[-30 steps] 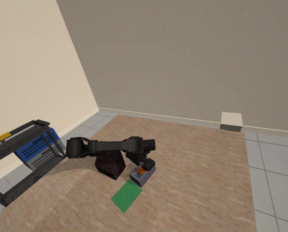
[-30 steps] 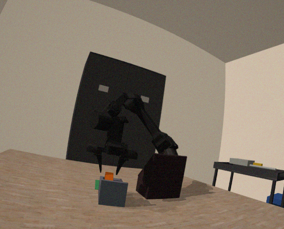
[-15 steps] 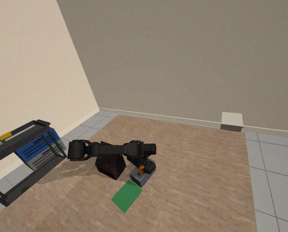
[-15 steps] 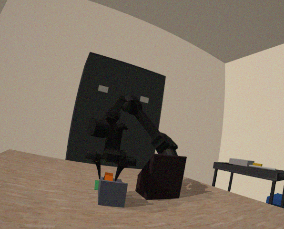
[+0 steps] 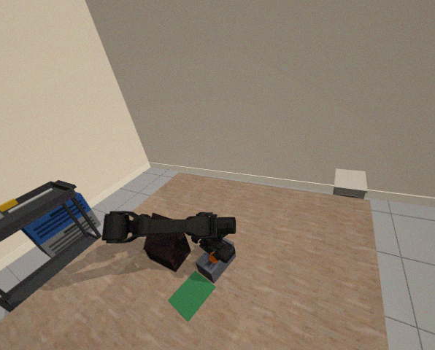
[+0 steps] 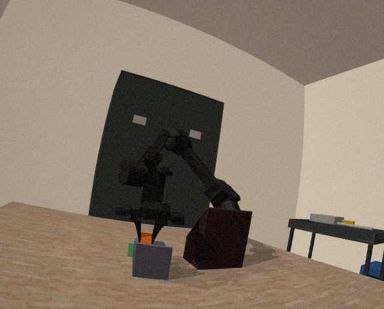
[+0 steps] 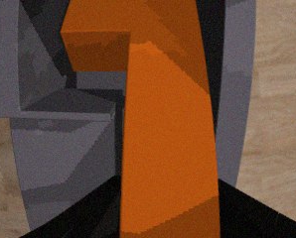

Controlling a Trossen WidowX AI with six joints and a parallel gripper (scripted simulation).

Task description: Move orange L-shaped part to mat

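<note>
The orange L-shaped part (image 5: 213, 258) (image 6: 146, 236) (image 7: 168, 124) is tilted in the grey tray (image 5: 214, 272) (image 6: 151, 262) (image 7: 239, 74). Its straight end stands up above the tray rim, and its L-shaped end is low in the pocket at the top of the wrist view. My gripper (image 6: 146, 242) (image 7: 165, 187) is shut on the raised end, with one finger against each long side. The fingertips' lower ends are hidden. The green mat (image 5: 191, 297) (image 6: 130, 250) lies beside the tray, with nothing on it in the top view.
A dark reddish block (image 5: 166, 249) (image 6: 218, 239) stands close to the tray, by the arm's base. A dark cart (image 5: 40, 203) (image 6: 352, 227) stands off to the side, away from the tray. Both stand apart from the mat.
</note>
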